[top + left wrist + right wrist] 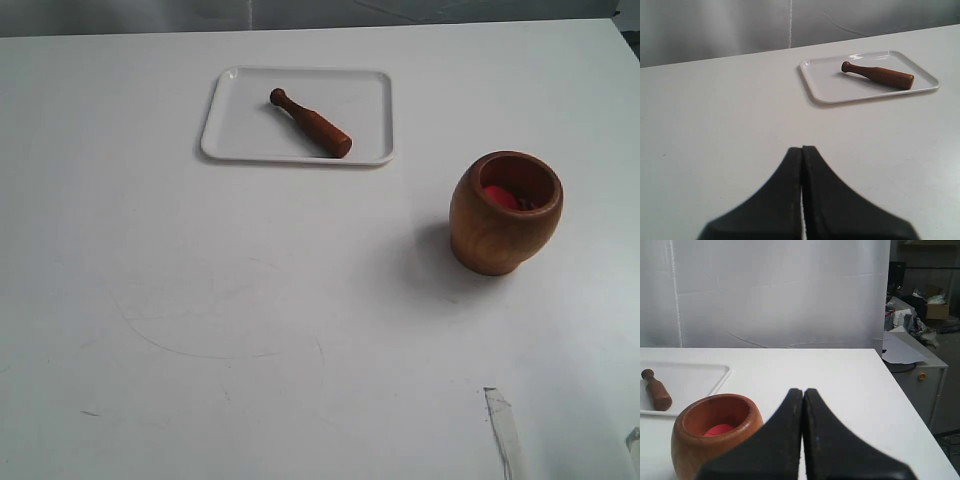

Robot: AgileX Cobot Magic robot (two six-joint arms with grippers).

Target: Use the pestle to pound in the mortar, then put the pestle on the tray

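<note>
The reddish-brown pestle (311, 123) lies flat on the white tray (232, 137) at the back of the table, its dark knob toward the tray's far left. The brown mortar (505, 212) stands upright to the right of the tray, red bits showing inside. No arm shows in the exterior view. My left gripper (802, 148) is shut and empty, well short of the tray (825, 85) and pestle (879, 75). My right gripper (803, 391) is shut and empty, close beside the mortar (715, 432); the pestle (656, 389) lies beyond on the tray (695, 382).
A strip of clear tape (503, 430) lies on the table near the front right. The table's right edge (905, 405) drops off to a cluttered room. A white backdrop stands behind the table.
</note>
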